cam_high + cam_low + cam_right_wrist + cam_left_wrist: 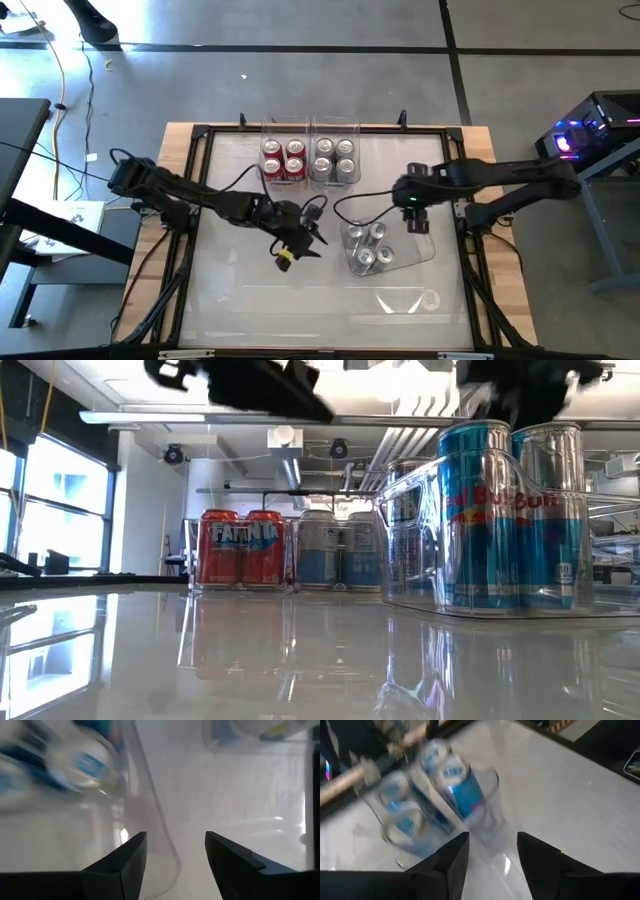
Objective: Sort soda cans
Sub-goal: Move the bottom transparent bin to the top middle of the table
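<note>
Several blue cans (368,245) stand upright in a clear bin (420,250) right of the table's middle; they also show in the low view (510,510). Red cans (283,160) fill one clear bin at the far edge and silver-grey cans (335,158) fill the bin beside it. My left gripper (305,240) hovers open, left of the blue cans (457,790), empty in its wrist view (492,850). My right gripper (418,222) hangs open over the blue bin's far right corner, empty (175,852), with the bin's rim (165,845) below it.
Light glints near the table's near edge, right of centre. A black frame (200,140) borders the glossy table. Cables trail from both arms. Bare table surface (250,300) lies at the near left.
</note>
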